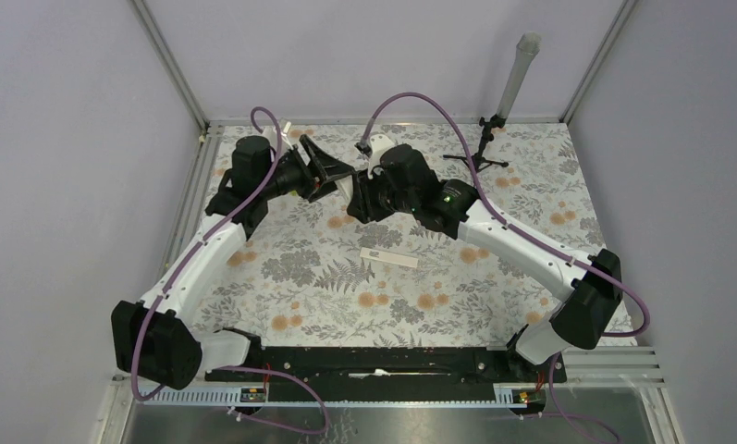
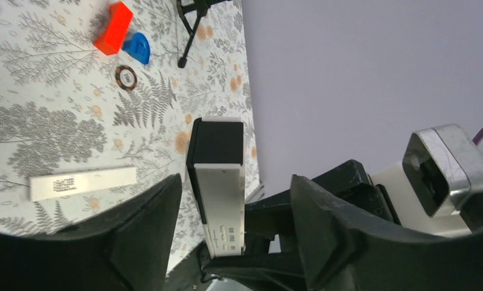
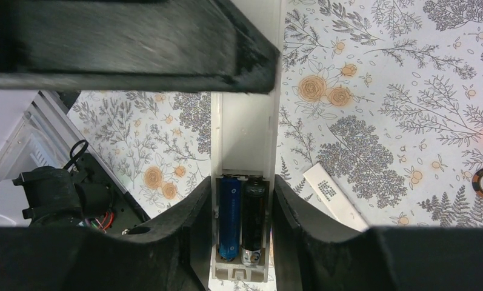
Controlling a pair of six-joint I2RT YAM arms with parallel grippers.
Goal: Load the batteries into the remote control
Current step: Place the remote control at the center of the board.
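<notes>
We are looking past the right claw (image 3: 242, 188), whose dark fingers are pressing against both long sides of the remote control (image 3: 245, 139) and gripping it above the worktop (image 3: 408, 91). The batteries (image 3: 229, 212) are lying side by side in the recess at the near end, one blue and one dark, lengthwise along the bar. The remote's long axis is running straight out between these fingers toward the left claw (image 2: 236, 182). That claw is standing open around the far end, with a clear gap on one side. A thin white strip (image 3: 336, 197) is lying flat on the worktop below, well apart. We are judging the right arm to be the one carrying the remote.
</notes>
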